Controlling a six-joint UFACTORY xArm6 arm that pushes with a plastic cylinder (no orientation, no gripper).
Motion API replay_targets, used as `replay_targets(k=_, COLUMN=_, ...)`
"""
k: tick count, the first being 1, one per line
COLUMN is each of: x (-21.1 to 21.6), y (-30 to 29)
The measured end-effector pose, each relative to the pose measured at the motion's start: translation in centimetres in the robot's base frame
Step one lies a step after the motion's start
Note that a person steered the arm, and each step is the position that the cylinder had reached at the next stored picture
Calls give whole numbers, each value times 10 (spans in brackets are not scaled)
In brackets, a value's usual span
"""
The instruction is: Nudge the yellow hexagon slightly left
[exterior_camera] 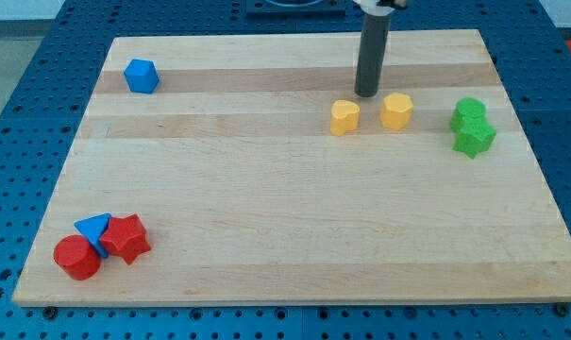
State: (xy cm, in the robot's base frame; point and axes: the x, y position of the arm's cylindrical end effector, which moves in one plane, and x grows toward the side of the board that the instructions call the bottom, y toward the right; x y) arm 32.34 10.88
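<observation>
Two yellow blocks lie side by side in the upper right part of the wooden board point(266, 189). The right one point(396, 110) looks like the yellow hexagon. The left yellow block point(344, 117) has a less clear, notched shape. My tip point(367, 94) rests on the board just above the gap between them, up and to the left of the hexagon and up and to the right of the other yellow block. It is close to both, and I cannot tell whether it touches either.
Two green blocks, one point(469, 111) above the other point(474, 138), sit right of the hexagon near the board's right edge. A blue block point(142, 76) is at the top left. A red cylinder point(77, 257), blue triangle point(94, 228) and red star point(126, 237) cluster at the bottom left.
</observation>
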Motion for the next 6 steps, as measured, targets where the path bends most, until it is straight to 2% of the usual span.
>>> replay_targets(k=1, x=11, y=46)
replay_targets(k=3, x=28, y=44)
replay_targets(k=6, x=77, y=44)
